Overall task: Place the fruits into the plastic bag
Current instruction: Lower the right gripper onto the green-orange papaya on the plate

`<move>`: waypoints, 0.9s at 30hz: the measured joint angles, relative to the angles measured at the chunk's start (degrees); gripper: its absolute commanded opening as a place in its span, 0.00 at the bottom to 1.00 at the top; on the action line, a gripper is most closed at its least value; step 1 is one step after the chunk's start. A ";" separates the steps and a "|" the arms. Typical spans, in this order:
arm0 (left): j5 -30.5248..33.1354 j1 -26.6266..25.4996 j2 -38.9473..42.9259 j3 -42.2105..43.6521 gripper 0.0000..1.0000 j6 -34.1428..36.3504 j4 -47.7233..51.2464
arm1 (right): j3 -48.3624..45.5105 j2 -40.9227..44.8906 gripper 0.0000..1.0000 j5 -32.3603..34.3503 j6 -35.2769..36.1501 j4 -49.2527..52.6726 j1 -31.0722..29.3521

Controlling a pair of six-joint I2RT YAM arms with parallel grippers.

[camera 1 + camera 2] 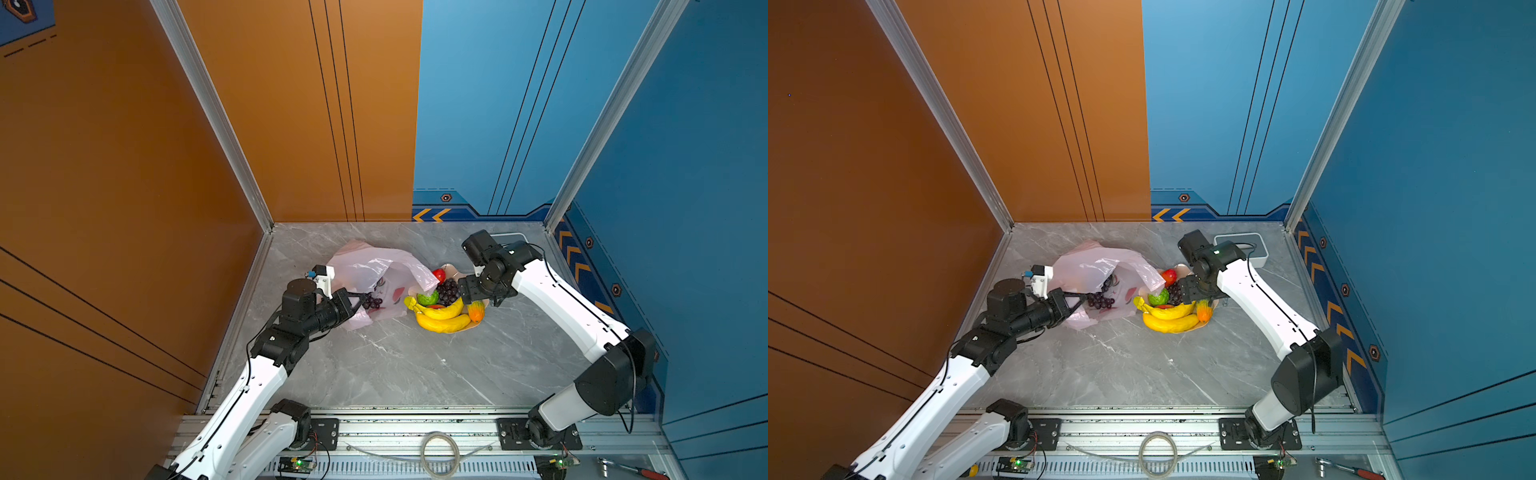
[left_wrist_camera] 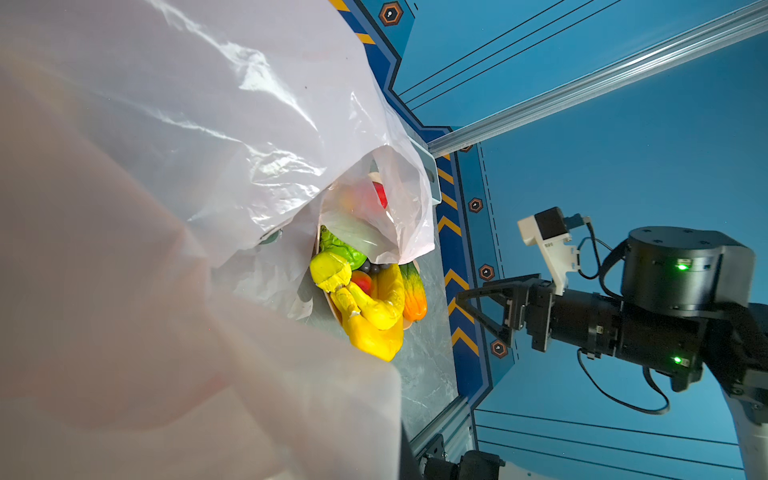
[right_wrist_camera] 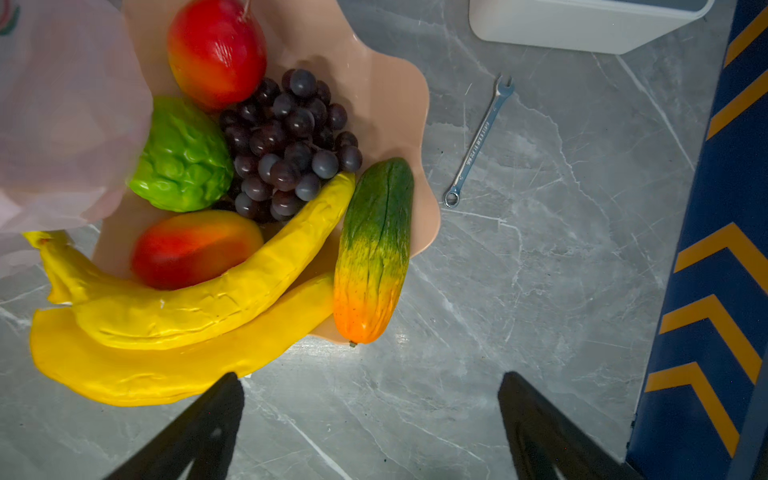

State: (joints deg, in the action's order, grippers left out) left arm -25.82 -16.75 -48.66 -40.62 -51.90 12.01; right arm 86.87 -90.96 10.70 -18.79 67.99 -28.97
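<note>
The pale-pink plastic bag lies crumpled at the table's middle left, with a dark grape bunch at its mouth. My left gripper is shut on the bag's edge beside those grapes, and the film covers its jaws in the left wrist view. To the right of the bag are the fruits: banana bunch, grapes, green lime, two red-yellow mangoes, and a green-to-orange oblong fruit. My right gripper hangs open and empty over the table next to the bananas.
The fruits lie in a peach scalloped bowl, and a bag handle drapes over its rim. A small wrench lies on the marble beyond the bowl. A white box stands at the back right. Walls enclose three sides.
</note>
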 measured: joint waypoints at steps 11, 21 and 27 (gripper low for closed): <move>0.00 0.02 -0.09 -0.39 0.00 0.00 0.02 | -2.60 -6.12 0.89 1.90 1.05 -0.02 -0.68; -0.02 0.33 -0.11 -0.44 0.00 0.00 0.04 | -3.41 -10.23 0.86 3.69 2.36 -0.92 -0.68; -0.02 0.33 -0.11 -0.59 0.00 0.00 0.24 | -3.78 -11.67 0.79 4.63 2.95 -2.67 -0.68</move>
State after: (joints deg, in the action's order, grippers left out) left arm -25.85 -16.43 -48.77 -41.21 -51.90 12.25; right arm 83.09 -102.63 15.33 -15.84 65.32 -29.65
